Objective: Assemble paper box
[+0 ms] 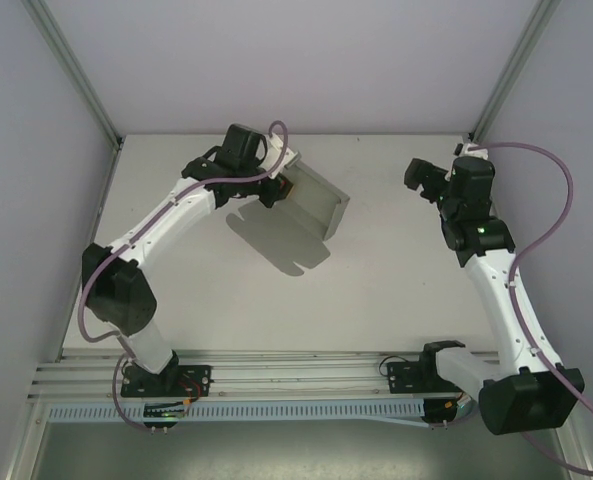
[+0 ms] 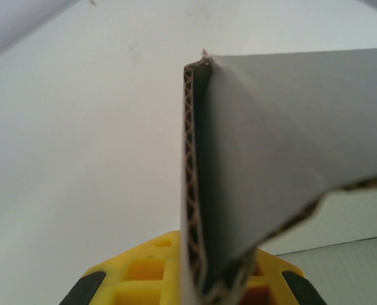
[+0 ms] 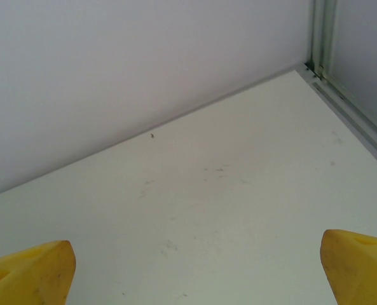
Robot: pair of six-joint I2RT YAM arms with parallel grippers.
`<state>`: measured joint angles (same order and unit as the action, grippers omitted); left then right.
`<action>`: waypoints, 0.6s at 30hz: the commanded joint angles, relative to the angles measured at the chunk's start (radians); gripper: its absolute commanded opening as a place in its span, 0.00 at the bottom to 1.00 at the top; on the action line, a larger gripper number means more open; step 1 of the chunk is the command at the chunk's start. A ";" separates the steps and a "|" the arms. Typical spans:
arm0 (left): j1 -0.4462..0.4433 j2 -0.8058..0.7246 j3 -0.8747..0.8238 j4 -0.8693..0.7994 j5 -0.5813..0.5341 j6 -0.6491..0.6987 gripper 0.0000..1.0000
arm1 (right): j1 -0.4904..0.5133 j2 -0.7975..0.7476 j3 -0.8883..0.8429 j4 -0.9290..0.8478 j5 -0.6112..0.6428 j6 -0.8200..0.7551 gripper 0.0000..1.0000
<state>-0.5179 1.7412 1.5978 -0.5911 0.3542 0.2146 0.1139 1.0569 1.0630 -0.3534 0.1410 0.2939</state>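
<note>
The paper box (image 1: 314,208), still a partly folded sheet, appeared raised above the worktop (image 1: 376,300) near the centre. The left jaws were clamped on one corrugated edge. The right jaws stood wide apart, holding nothing, well apart from it. Judged stage: early folding. The next move likely calls for the right jaws to take a free flap.

Grey corrugated paper box (image 1: 317,202), partly folded, aloft near the centre.
</note>
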 commanded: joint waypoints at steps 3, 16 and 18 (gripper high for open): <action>0.000 0.145 0.093 -0.214 -0.011 0.091 0.00 | -0.045 -0.008 -0.038 -0.054 -0.014 -0.027 0.99; -0.119 0.514 0.328 -0.598 -0.454 0.130 0.00 | -0.124 0.049 -0.055 -0.106 -0.109 -0.066 0.99; -0.138 0.545 0.342 -0.611 -0.490 0.141 0.00 | -0.126 0.055 -0.056 -0.103 -0.116 -0.069 0.99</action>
<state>-0.6289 2.2402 1.9076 -1.0756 0.0071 0.3180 -0.0025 1.1049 1.0180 -0.4389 0.0551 0.2436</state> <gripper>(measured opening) 0.079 0.989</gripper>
